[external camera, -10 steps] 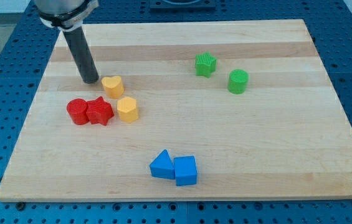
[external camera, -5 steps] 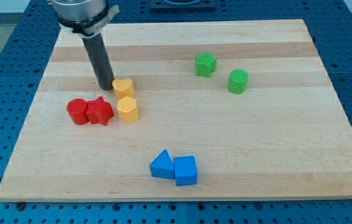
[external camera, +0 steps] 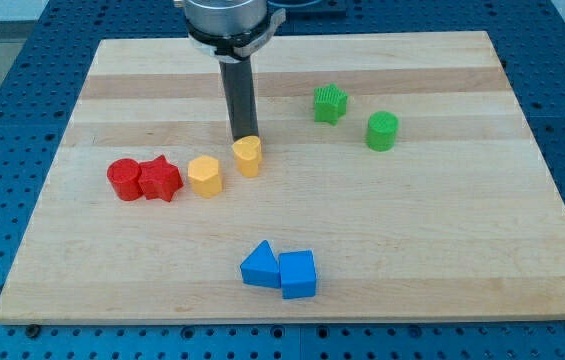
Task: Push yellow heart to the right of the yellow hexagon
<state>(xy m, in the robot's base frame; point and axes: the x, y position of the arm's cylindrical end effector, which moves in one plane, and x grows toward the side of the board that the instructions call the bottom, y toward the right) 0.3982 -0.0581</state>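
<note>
Yellow plastic heart [external camera: 248,156] sits just right of yellow hexagon [external camera: 204,176], touching my tip [external camera: 239,139] above it; no gripper is fitted

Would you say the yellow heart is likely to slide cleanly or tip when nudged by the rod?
The yellow heart looks squat and flat-bottomed, so it probably slides rather than tips. My tip touches its upper-left edge, off-centre, so it may rotate. The wooden board looks smooth.
</note>
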